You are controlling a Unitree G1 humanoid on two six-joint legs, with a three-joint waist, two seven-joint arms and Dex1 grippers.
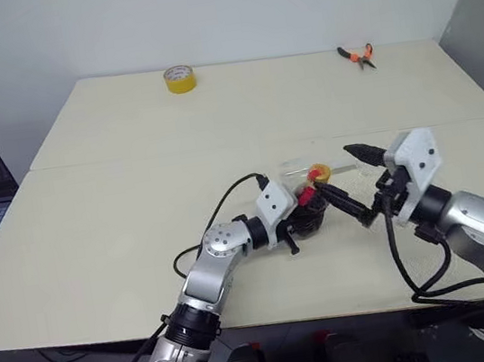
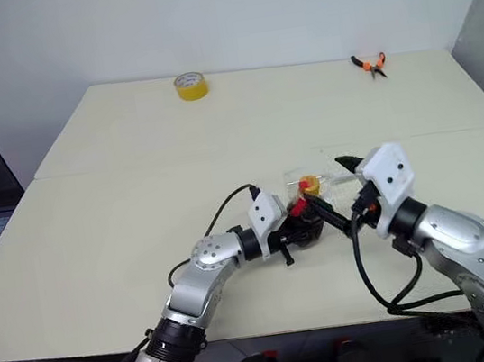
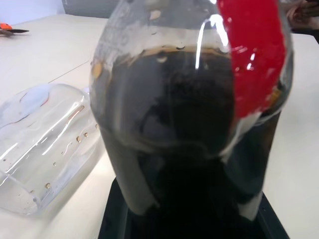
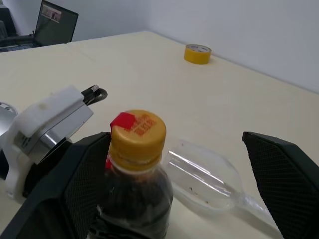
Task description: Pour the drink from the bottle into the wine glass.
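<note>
Bottle [image 4: 134, 174] fronts toppled wine glass [image 4: 199, 174].

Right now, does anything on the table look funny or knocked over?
Yes. The wine glass is lying on its side on the table, just behind the bottle, instead of standing up. The bottle's cap is still on. Nothing looks spilled.

Squat clear plastic bottle [image 4: 133, 191] with yellow-orange cap on, upright, filled with dark brown drink [image 3: 184, 129], clamped in the left pincer [image 1: 307, 217]; clear stemmed wine glass [image 4: 204, 177] lying on its side just beyond, between the spread fingers of the right pincer [image 1: 351, 181].
</note>
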